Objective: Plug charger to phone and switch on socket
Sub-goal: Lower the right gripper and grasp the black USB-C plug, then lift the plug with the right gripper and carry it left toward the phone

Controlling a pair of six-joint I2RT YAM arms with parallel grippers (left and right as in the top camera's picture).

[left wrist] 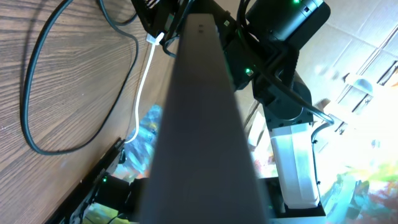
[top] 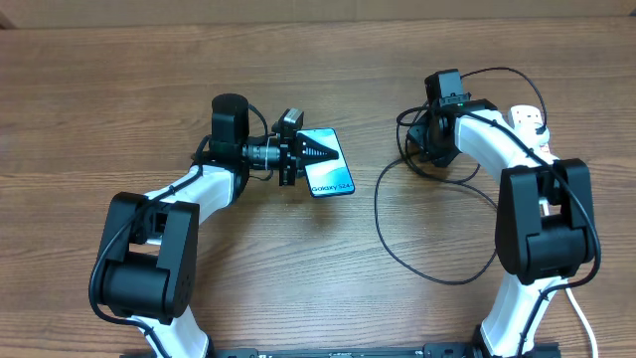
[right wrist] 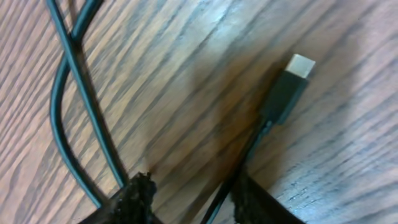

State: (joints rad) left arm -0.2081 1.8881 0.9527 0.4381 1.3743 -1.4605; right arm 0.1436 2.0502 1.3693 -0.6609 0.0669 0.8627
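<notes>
The phone [top: 330,167], with a lit teal screen and "Galaxy" text, is at the table's middle. My left gripper [top: 310,151] is shut on it. In the left wrist view the phone [left wrist: 199,124] fills the middle as a dark bar seen edge-on. The charger [top: 377,207], a thin black cable, loops across the table toward my right gripper [top: 425,144]. In the right wrist view my right gripper [right wrist: 193,199] is open and low over the wood. The cable runs up between its fingers to the connector tip [right wrist: 287,87]. The socket [top: 527,119], a white power strip, is partly hidden behind the right arm.
More strands of the black cable [right wrist: 62,93] cross at the left of the right wrist view. The left wrist view shows the cable loop [left wrist: 25,106], a thin white cord [left wrist: 142,87] and the right arm [left wrist: 280,56] beyond the phone.
</notes>
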